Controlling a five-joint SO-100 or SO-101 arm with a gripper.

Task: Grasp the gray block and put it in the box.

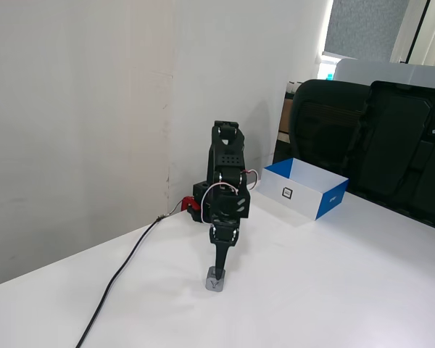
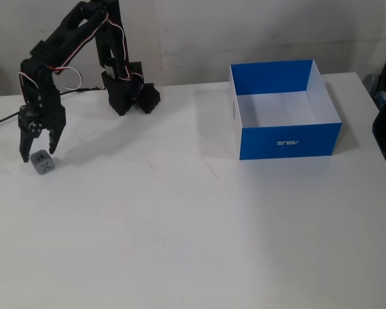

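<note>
gripper at left edge of frame, pointing down, fingers spread, tips just above / straddling the gray block; nothing pinched yet. In the other fixed view the gripper reads as one dark spike right over the gray block, lower centre, so contact can't be confirmed there

Risks, my read:
- block sits off toward the right-hand finger, not centred; closing may shove or spin it out instead of clamping
- block looks rotated on the table, so pads may hit corners rather than flats = weak hold, drop on the long carry

Orientation: cube, no real long axis; marked face up, edges skewed to the frame

box upper right, well apart, open top, empty
</note>
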